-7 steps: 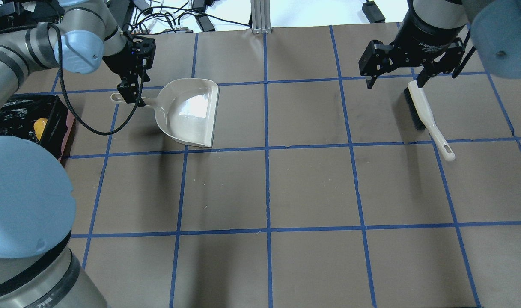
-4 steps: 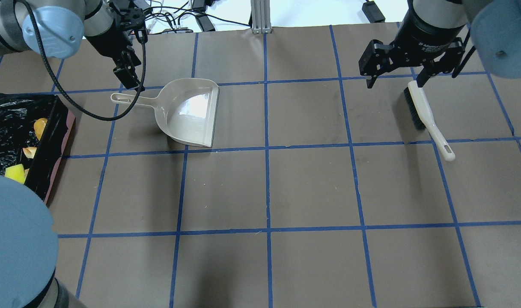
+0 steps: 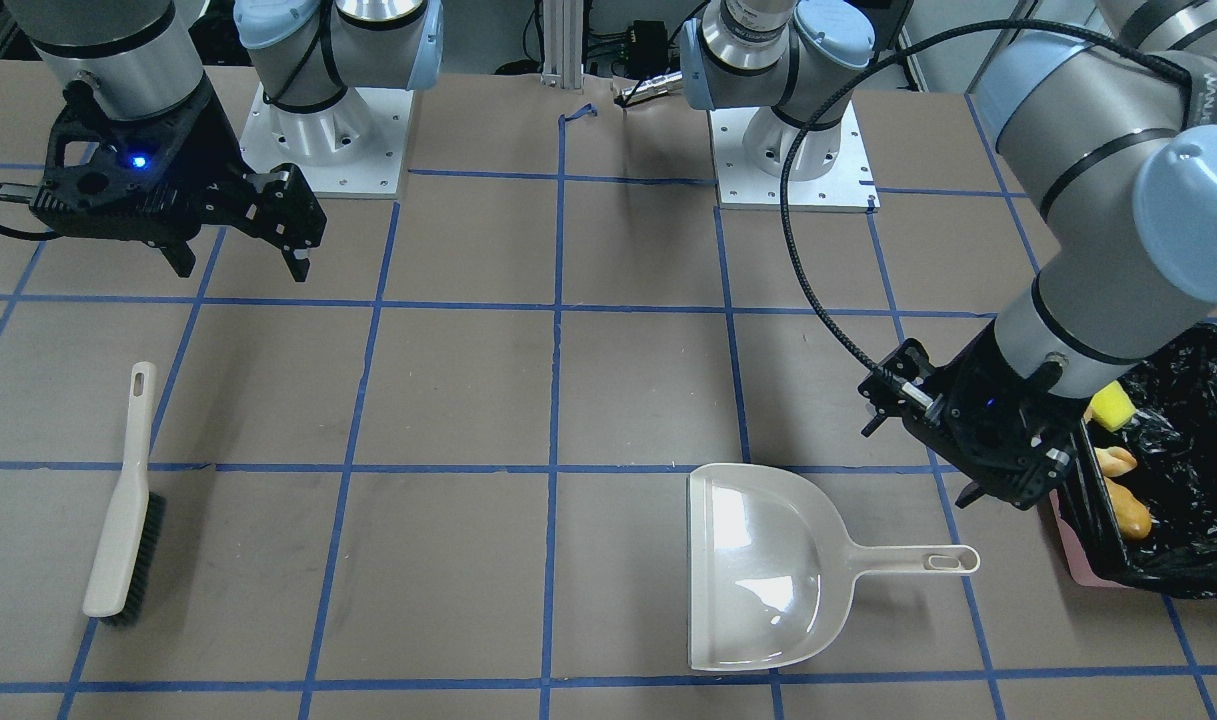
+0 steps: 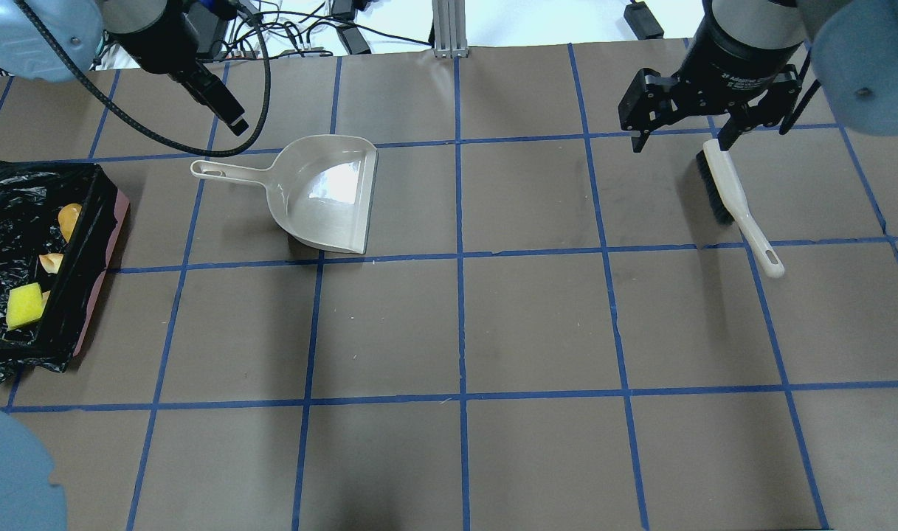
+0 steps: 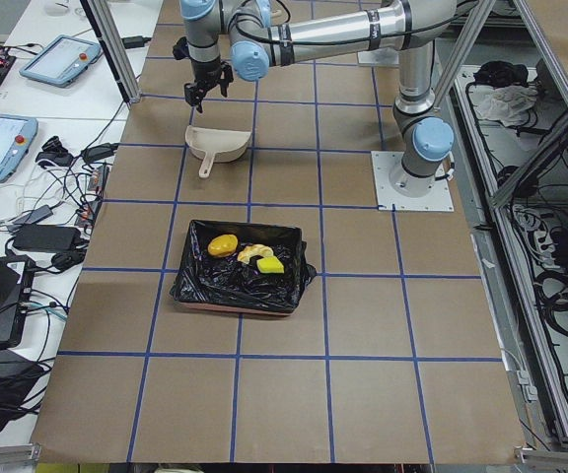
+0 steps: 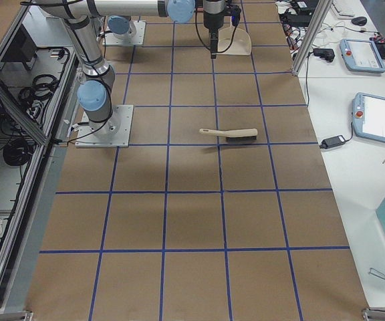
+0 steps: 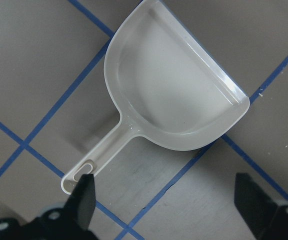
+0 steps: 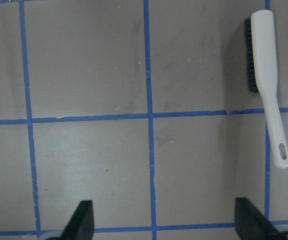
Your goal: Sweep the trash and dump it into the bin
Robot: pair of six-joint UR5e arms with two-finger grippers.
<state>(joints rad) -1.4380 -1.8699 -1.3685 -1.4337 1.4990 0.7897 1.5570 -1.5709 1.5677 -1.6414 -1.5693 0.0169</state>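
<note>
The bin (image 4: 102, 276), pink with a black bag, stands at the table's left edge. It holds the trash: a yellow sponge (image 4: 24, 304), a croissant piece (image 4: 52, 262) and a tan lump (image 4: 68, 219). All three also show in the exterior left view, the sponge (image 5: 270, 265) nearest. The beige dustpan (image 4: 323, 193) lies empty on the table. My left gripper (image 4: 231, 118) is open and empty, raised beyond the pan's handle (image 7: 91, 165). My right gripper (image 4: 681, 140) is open and empty, high up beside the handle end of the beige brush (image 4: 733, 195).
The brown table has a grid of blue tape lines (image 4: 460, 258). Cables and power bricks (image 4: 308, 29) lie past the far edge. The arm bases (image 3: 323, 140) stand on white plates at the robot's side.
My left gripper has risen off the dustpan handle and moved toward the far edge. The left arm no longer covers the bin. Dustpan, brush and right arm have not moved.
</note>
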